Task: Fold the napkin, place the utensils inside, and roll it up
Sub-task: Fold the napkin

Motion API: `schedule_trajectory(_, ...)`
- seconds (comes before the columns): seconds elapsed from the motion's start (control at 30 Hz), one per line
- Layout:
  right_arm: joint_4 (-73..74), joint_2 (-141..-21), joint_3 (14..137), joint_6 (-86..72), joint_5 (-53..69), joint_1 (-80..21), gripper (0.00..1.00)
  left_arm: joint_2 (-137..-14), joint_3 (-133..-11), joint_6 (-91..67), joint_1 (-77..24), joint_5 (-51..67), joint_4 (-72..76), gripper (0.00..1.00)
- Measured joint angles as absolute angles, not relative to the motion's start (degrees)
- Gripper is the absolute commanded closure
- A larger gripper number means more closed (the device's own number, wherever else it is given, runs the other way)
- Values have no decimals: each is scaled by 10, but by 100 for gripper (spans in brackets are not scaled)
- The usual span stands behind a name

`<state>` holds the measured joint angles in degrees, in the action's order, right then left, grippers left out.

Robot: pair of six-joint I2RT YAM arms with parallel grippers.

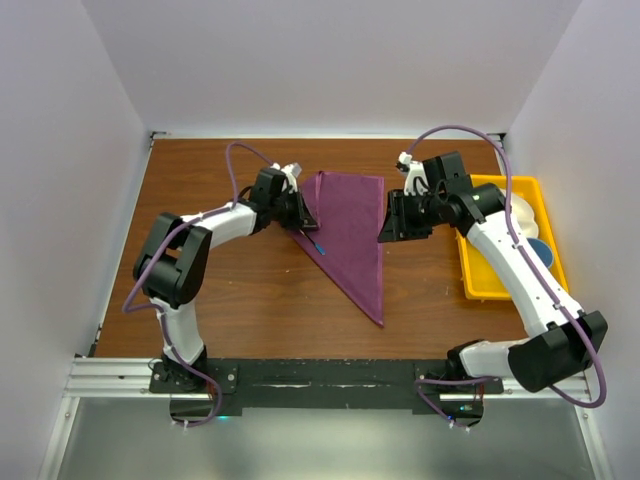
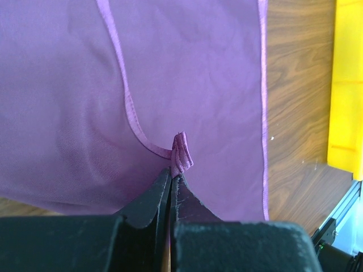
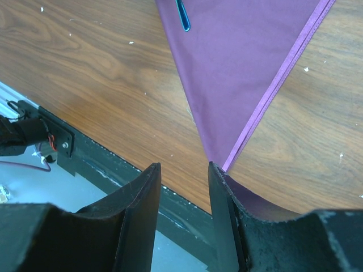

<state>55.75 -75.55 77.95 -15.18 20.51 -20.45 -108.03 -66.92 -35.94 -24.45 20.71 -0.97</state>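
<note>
The plum-purple napkin (image 1: 355, 225) lies folded into a long triangle, its point toward the near edge of the table. My left gripper (image 1: 300, 215) is at the napkin's left edge. In the left wrist view it (image 2: 171, 173) is shut on a small bunched pinch of the napkin's hem (image 2: 181, 157). A thin utensil with a blue handle (image 1: 314, 242) lies on the napkin, poking out from under my left gripper, also visible as a blue sliver (image 3: 182, 16). My right gripper (image 1: 394, 218) hovers beside the napkin's right edge, open (image 3: 182, 167), nothing between its fingers. The napkin's point (image 3: 227, 161) ends by the right finger.
A yellow tray (image 1: 468, 270) stands at the right of the wooden table, holding a white plate (image 1: 520, 212) and a blue cup (image 1: 541, 252). Its edge shows in the left wrist view (image 2: 347, 85). The black rail of the table's front edge (image 3: 85, 150) lies below the right gripper.
</note>
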Motion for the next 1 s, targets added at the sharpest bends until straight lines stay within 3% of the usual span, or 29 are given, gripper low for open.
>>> schedule_trajectory(0.4, 552, -755, 755, -156, 205, -204, 57, -1081, -650, -353, -244, 213, -14, 78)
schedule_trajectory(0.5, 550, -756, 754, -156, 205, -204, 56, -1081, -650, -350, -244, 217, -14, 62)
schedule_trajectory(0.73, 543, -756, 740, -161, 205, -204, 55, -1071, -647, -343, -244, 233, -37, 38)
schedule_trajectory(0.9, 535, -758, 707, -172, 202, -204, 54, -996, -638, -343, -244, 249, -67, 34)
schedule_trajectory(1.0, 529, -761, 682, -178, 201, -204, 53, -948, -639, -343, -244, 256, -69, 40)
